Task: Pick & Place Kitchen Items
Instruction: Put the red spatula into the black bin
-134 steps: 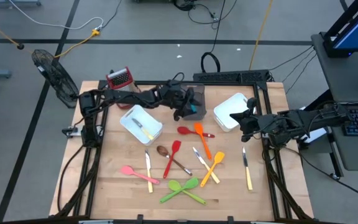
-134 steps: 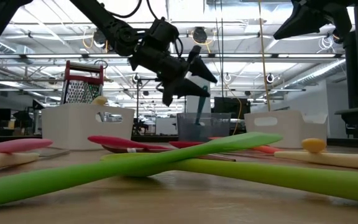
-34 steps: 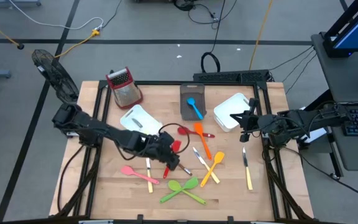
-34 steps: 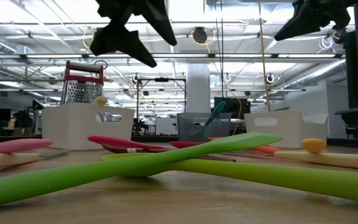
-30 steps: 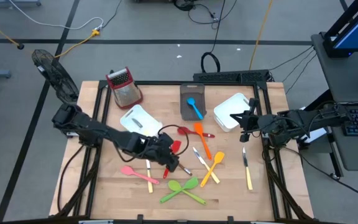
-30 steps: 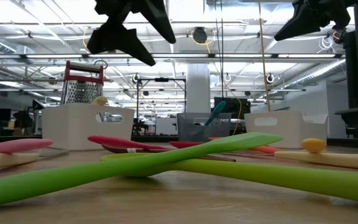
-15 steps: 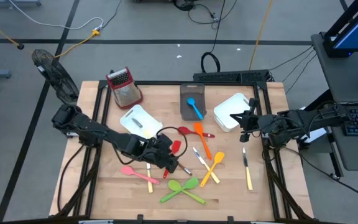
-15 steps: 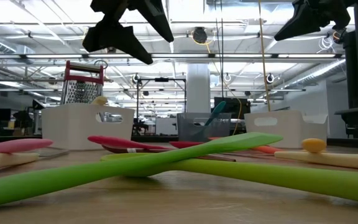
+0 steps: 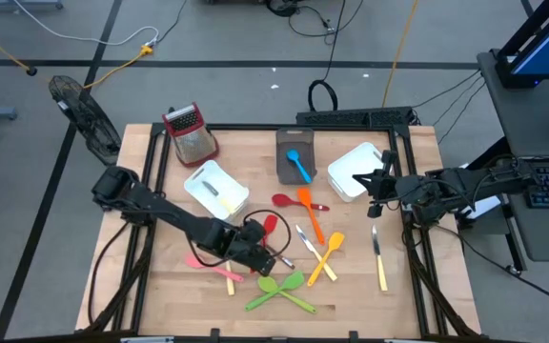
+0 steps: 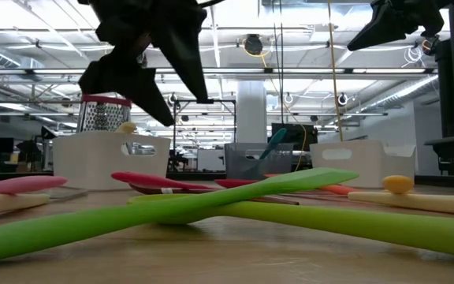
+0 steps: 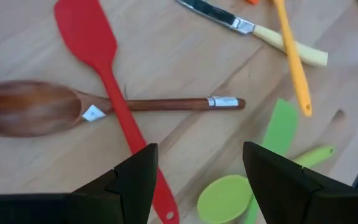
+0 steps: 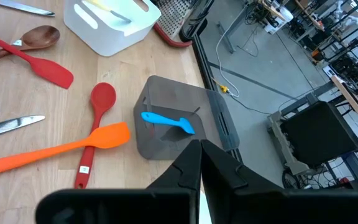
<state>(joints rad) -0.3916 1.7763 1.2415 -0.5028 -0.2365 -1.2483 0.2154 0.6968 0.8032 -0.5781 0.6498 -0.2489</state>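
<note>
Kitchen items lie loose on the wooden table: a red spatula (image 11: 98, 56) crossing a brown spoon (image 11: 30, 112), two crossed green utensils (image 9: 279, 291), a pink spatula (image 9: 206, 264), an orange spatula (image 9: 309, 211), a red spoon (image 9: 288, 201) and yellow-handled knives (image 9: 378, 259). My left gripper (image 11: 197, 152) hangs open above the red spatula's handle and the brown spoon's handle, touching nothing; in the low view my left gripper (image 10: 184, 110) is well clear of the tabletop. My right gripper (image 12: 197, 162) waits shut, raised at the table's right side.
A dark grey bin (image 9: 295, 143) holding a blue utensil (image 9: 298, 165) stands at the far middle. White bins stand at the left (image 9: 215, 189) and the right (image 9: 355, 171). A red-topped grater (image 9: 191, 133) sits at the far left corner.
My left gripper has sunk toward the red spatula and brown spoon, moving far toward the table's near edge and rolling at the wrist. Its fingers have stayed open. No utensil has moved.
</note>
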